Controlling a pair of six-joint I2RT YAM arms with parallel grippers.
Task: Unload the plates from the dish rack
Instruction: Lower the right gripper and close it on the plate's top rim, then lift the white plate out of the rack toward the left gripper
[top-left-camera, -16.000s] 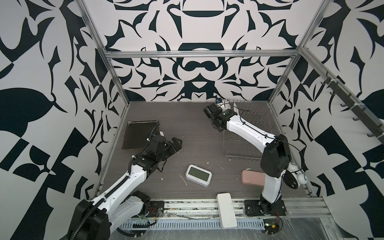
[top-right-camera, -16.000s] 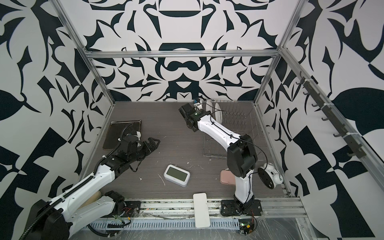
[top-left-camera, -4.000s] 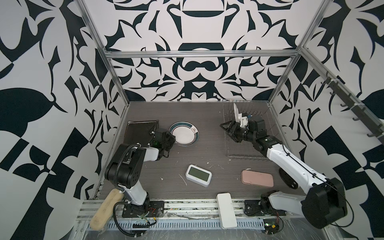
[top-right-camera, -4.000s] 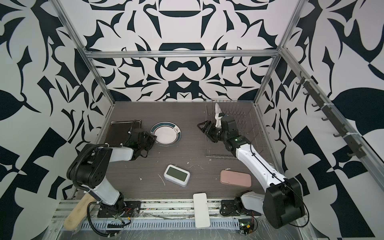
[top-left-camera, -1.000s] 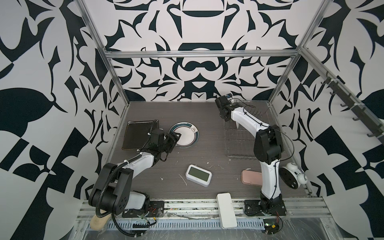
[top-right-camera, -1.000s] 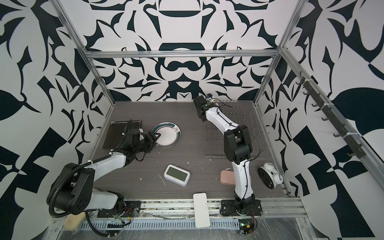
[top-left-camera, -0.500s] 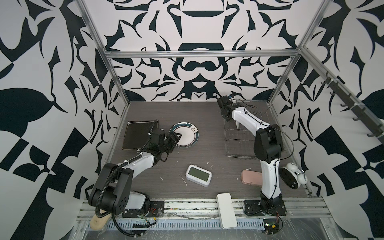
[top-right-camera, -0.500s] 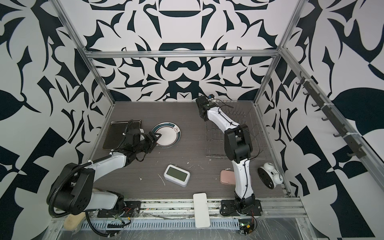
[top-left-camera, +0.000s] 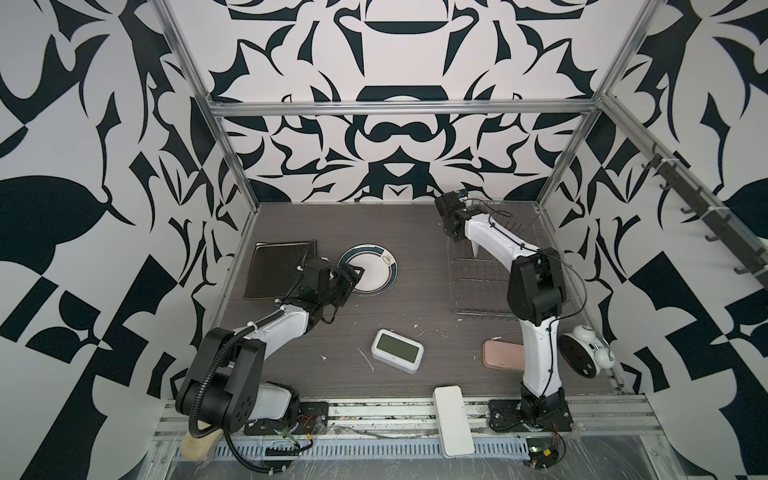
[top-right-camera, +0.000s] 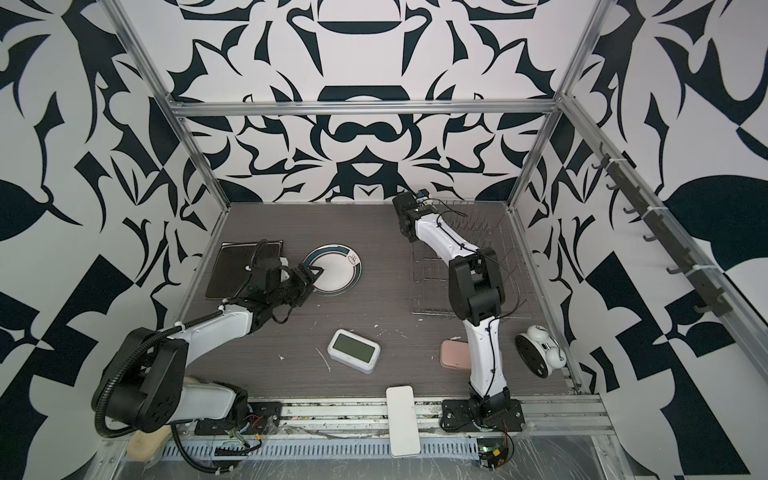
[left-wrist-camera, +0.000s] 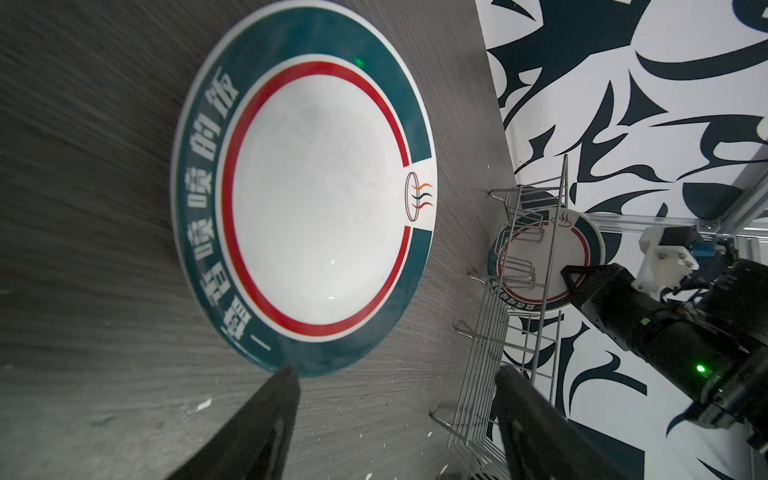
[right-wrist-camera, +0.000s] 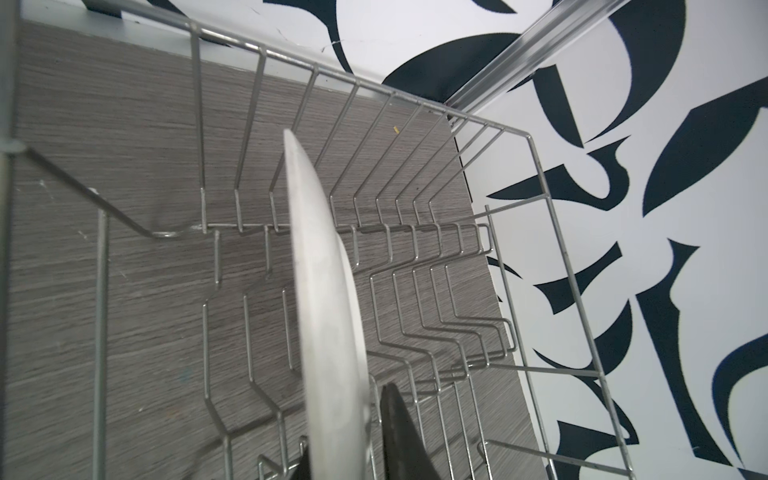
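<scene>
Left end effector (top-left-camera: 354, 275) hangs open, fingers spread at the rim of the round plate (top-left-camera: 374, 270) lying flat on the desk (top-left-camera: 415, 249). Right end effector (right-wrist-camera: 347, 424) straddles the upright plate (right-wrist-camera: 320, 291) standing in the dish rack (top-left-camera: 478, 282), far end. Pinched or not, can't tell.

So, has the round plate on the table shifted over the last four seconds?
No. The round plate lies just where it did, with the same gap to the dark square plate; the left gripper is open at its rim.
</scene>
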